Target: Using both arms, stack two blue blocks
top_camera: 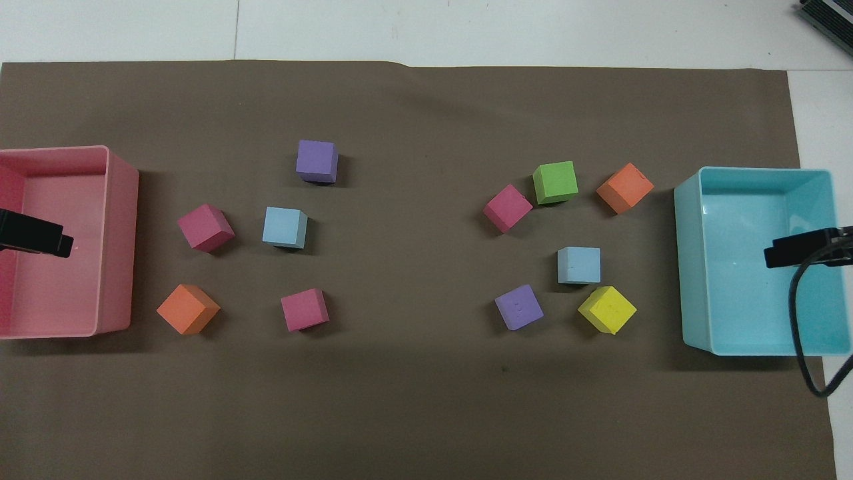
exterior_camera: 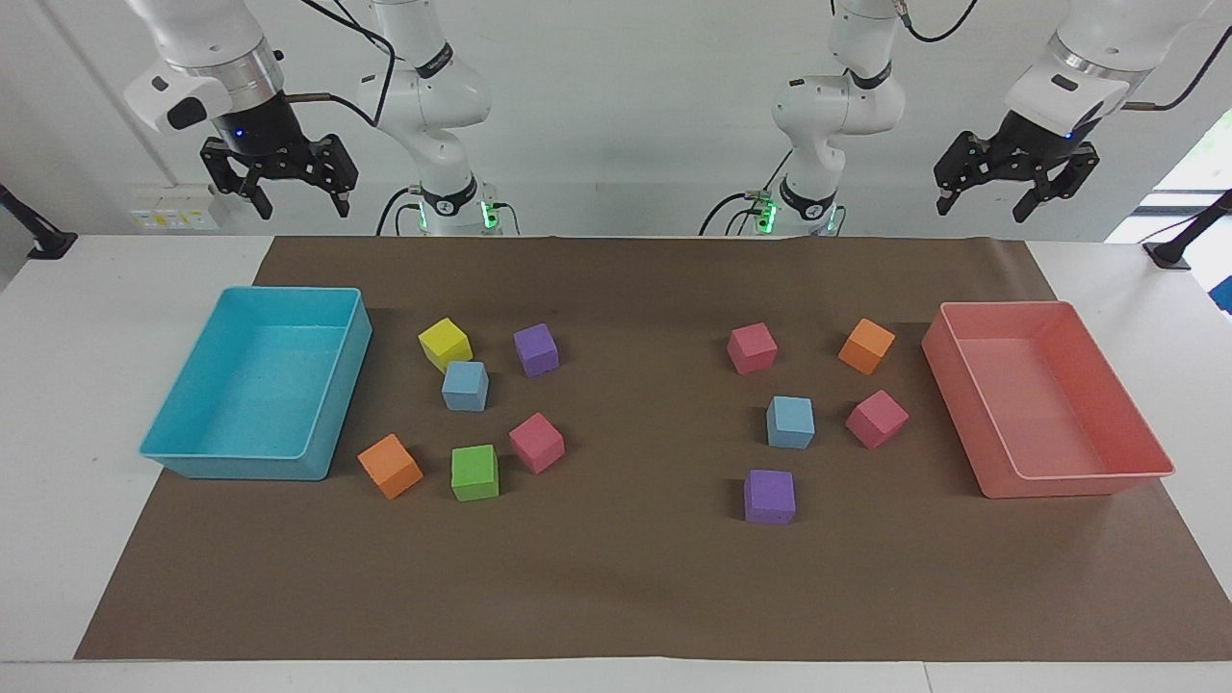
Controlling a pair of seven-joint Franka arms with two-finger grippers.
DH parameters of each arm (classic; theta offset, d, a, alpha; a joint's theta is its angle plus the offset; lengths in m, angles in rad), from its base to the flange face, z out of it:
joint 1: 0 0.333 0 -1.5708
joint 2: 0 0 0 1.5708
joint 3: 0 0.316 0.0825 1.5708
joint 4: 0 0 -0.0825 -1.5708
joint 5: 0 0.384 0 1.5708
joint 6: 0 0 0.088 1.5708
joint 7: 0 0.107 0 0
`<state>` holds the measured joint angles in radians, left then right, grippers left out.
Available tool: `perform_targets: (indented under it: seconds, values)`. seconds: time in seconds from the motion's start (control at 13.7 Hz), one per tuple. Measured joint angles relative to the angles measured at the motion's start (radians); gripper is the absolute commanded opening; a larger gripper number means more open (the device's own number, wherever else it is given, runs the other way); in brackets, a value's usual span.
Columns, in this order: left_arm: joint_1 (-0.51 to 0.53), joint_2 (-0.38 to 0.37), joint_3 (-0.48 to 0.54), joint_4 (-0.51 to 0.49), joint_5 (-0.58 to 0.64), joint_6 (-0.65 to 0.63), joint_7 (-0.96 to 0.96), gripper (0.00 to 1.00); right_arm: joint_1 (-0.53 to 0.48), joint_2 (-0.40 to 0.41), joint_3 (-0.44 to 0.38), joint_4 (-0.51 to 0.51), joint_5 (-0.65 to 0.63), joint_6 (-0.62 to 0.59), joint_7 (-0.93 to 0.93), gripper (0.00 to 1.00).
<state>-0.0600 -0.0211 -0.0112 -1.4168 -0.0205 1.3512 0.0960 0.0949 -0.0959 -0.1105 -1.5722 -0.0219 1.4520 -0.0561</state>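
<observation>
Facing view: right pincer (exterior_camera: 300, 199) and left pincer (exterior_camera: 986, 199) both spread, empty, high above the surface's robot-side edge. One blue block (exterior_camera: 465, 386) touching the yellow cube (exterior_camera: 445, 344), toward the cyan tray (exterior_camera: 327, 385); other blue block (exterior_camera: 790, 422) nearer the pink tray (exterior_camera: 962, 404). Best approach: straight down, fingers clear of the yellow neighbour.

Overhead view: only pincer tips visible, probably over the trays. Both blocks well apart, mid-surface, unstacked.
</observation>
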Motion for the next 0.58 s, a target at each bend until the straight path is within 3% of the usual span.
perform_targets:
  seconds: [0.29,0.58]
  values:
    - [0.0,0.0,0.0,0.0,0.0,0.0,0.0,1.0,0.03,0.002,0.002,-0.031,0.001,0.043,0.0,1.0]
    - [0.0,0.0,0.0,0.0,0.0,0.0,0.0,1.0,0.083,0.029,0.004,-0.138,0.001,0.187,0.027,1.0]
